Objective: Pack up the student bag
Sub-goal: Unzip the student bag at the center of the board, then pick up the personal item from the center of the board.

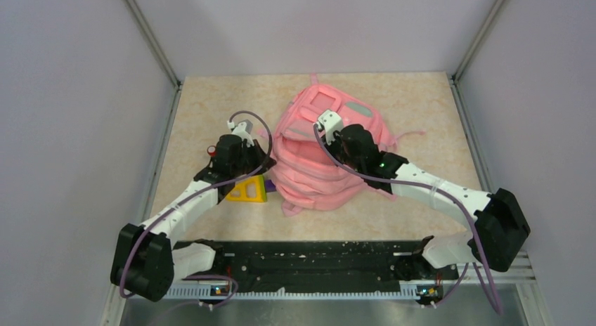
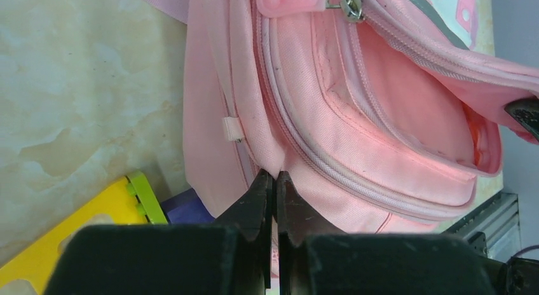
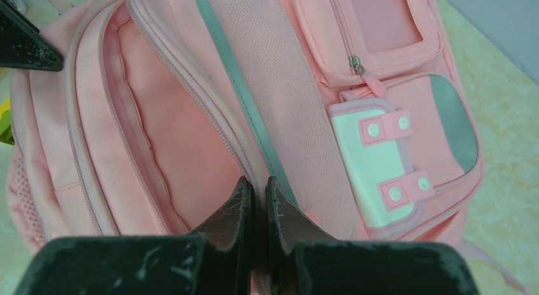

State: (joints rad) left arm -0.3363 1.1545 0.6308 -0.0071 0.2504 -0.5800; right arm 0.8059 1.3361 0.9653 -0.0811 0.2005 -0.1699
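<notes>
- Two claws, both clenched, with no more than a hairline slit between the fingers of either.
- Left claw (image 2: 274, 185): pinched on a fold of pink fabric low on the left flank of the student bag (image 1: 316, 175), beside a side seam. A sliver of pink shows between its fingers.
- Right claw (image 3: 257, 192): nipped on the rim of the bag's open main compartment. One finger sits on the lining side and the other on the outer mesh panel (image 3: 286, 98).
- One flat yellow piece (image 1: 246, 191) with cut-outs lies on the bench (image 1: 415, 108) left of the middle, nearer the near edge and just beside the bag's left flank.
- A green strip (image 2: 146, 196) runs along the yellow piece's edge. One purple thing (image 2: 187, 207) touches it, partly tucked under the bag; what it is I cannot tell.
- One student bag lies about mid-bench, closer to the far edge than the near, front panel up and flanked by the two claws.
- Main compartment: unzipped and gaping, and only pink lining shows inside.
- One metal zip pull (image 2: 346, 4) hangs at the end of a zip track.
- Farther along the front there are one pale grey strip (image 3: 235, 72), one grey patch (image 3: 452, 120) and one white flap pocket (image 3: 375, 164).
- The flap pocket is shut by two pink tabs with two studs each — four studs.
- One pocket with a window panel (image 3: 381, 21) sits nearest the far edge.
</notes>
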